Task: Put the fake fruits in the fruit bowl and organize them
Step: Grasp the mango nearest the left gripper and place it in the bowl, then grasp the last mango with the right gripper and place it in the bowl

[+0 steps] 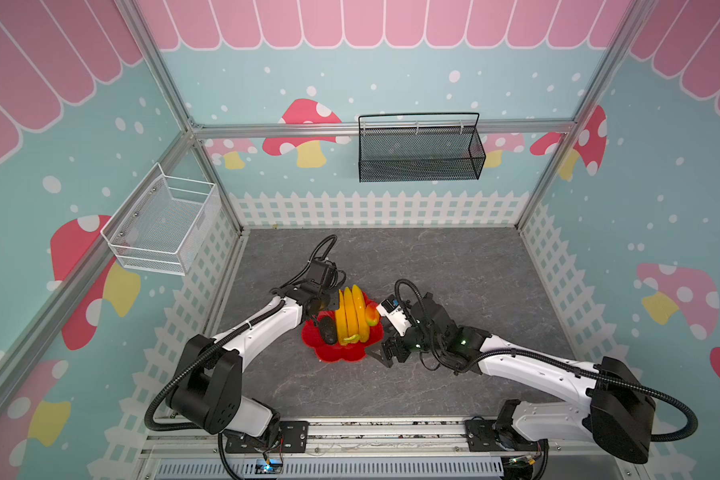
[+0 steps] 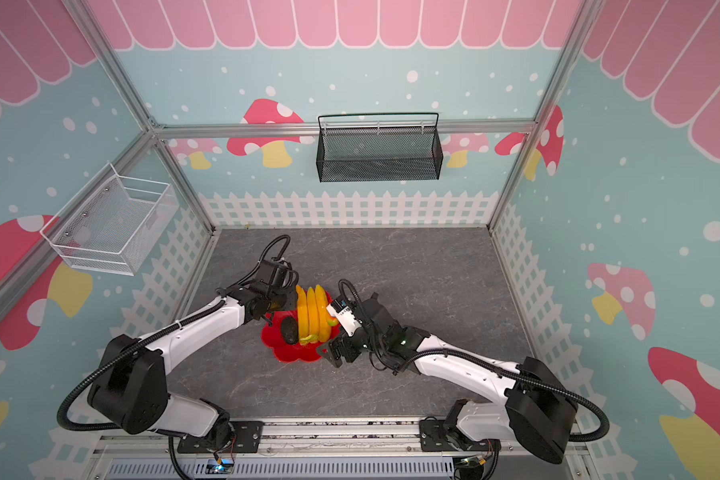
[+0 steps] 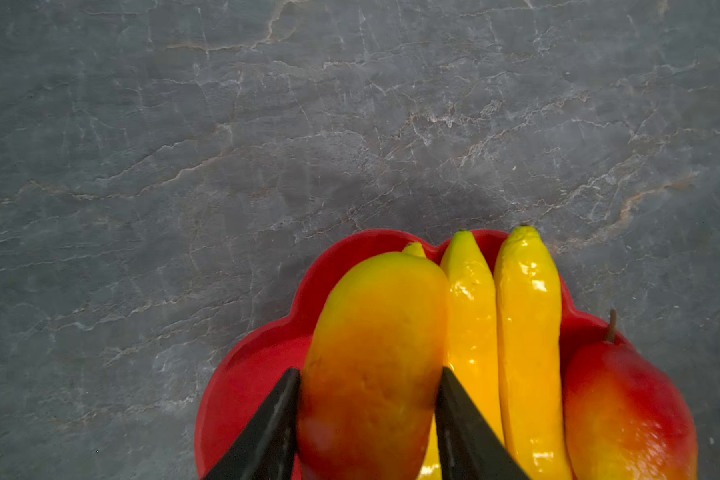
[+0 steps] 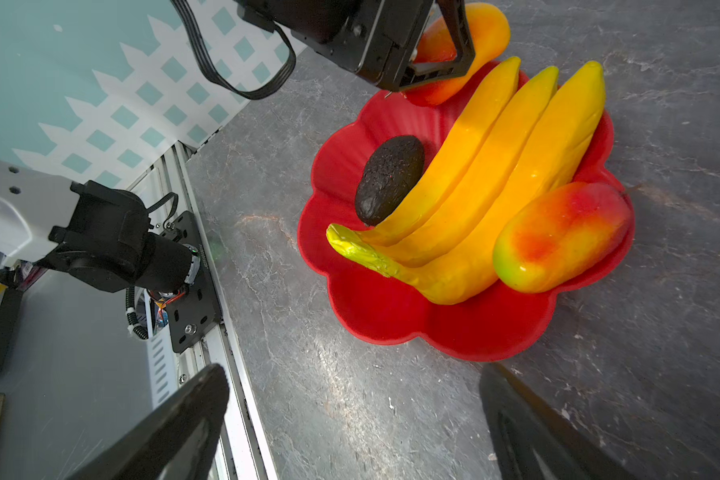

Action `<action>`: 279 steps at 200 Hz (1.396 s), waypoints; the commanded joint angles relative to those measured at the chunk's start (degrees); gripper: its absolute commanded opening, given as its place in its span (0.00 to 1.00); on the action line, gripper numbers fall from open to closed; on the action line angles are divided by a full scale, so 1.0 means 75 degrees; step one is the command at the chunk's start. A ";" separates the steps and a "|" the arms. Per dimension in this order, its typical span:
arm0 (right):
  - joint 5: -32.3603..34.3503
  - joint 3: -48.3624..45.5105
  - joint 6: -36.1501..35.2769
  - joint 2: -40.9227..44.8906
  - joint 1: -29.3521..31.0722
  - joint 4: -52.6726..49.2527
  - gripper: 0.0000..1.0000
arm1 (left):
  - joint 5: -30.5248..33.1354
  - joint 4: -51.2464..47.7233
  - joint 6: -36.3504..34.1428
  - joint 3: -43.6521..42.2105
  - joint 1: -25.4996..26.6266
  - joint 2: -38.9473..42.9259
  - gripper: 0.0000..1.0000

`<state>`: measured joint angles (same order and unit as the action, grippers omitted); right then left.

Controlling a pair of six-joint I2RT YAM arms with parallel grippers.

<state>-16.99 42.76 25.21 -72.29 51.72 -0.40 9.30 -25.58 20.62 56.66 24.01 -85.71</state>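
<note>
Right, from above in both top views: the glossy red flower-shaped bowl (image 1: 341,355) sits near the middle of the grey marbled tabletop (image 1: 454,270), slightly toward its left edge. Across it lies the bunch of three yellow-orange bananas (image 1: 352,313). The dark rough oval avocado (image 1: 328,331) is tucked against the bunch on the side facing the tabletop's left edge, and a red-yellow-green mango (image 1: 371,316) lies on the side facing the right edge. The left end effector (image 1: 323,306) hangs over the bowl's petals toward the far-left corner; the right end effector (image 1: 380,358) sits just beside the near-right rim.

Over to the left wrist camera: two black fingers (image 3: 267,428) are clenched on an orange-yellow mango (image 3: 375,353), one on each side, and the fruit lies alongside the bananas above the red dish. Whether it touches the dish, I cannot tell.

Right wrist camera: that end effector is released, jaws spread wide over bare tabletop just short of the scalloped rim. Avocado leaning on the inner banana, mango touching the outer one.
</note>
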 commanded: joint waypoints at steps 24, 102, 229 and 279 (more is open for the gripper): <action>-0.0053 -0.0056 0.0025 0.0043 -0.0123 0.0030 0.98 | -0.0127 0.0203 -0.0451 0.0176 -0.0028 -0.0428 0.50; -0.0108 0.0035 -0.0032 -0.0143 -0.0153 0.0054 0.98 | 0.0134 0.0188 -0.0262 -0.0341 -0.0035 -0.0194 0.56; 0.4780 -0.1072 0.4035 0.1600 -0.1622 -0.4806 0.97 | -0.1162 0.0756 -0.0713 -0.1169 0.1480 0.2965 0.91; 0.4562 -0.1585 0.4979 0.1896 -0.1620 -0.5272 0.95 | -0.2961 0.1738 -0.1017 -0.1586 0.3244 0.3102 1.00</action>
<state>14.76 32.75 55.59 -59.61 39.72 -34.74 -5.93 -15.79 15.59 45.36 44.64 -61.01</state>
